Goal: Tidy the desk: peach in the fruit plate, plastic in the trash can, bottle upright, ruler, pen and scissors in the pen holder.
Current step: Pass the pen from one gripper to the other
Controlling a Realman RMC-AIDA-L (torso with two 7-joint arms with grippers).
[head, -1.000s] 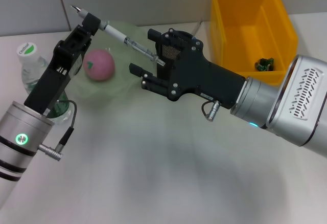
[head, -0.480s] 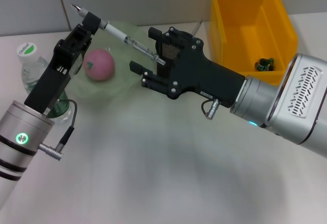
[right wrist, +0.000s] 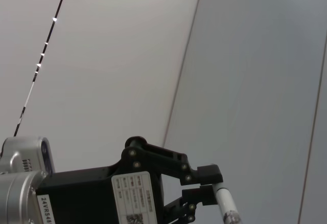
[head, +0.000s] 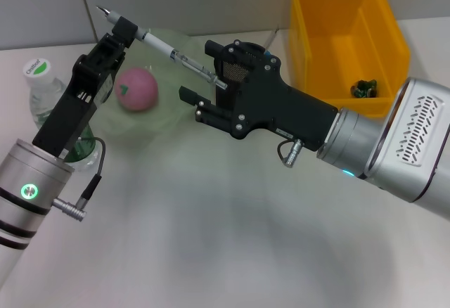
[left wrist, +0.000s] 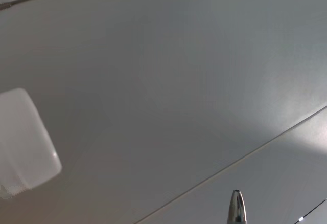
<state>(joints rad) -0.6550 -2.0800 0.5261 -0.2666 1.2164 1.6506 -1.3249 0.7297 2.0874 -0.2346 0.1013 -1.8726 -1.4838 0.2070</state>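
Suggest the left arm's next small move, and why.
Probably hold the white-and-silver pen steady until the right gripper closes on it before letting go. The left gripper has its jaws clamped near the pen's tip, and the far end lies between the right gripper's open jaws.

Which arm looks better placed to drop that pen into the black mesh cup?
Probably the right, once it takes the pen: the left claw grips the pen, whose lower end reaches between the right claw's fingers. The right claw is open, beside the cup.
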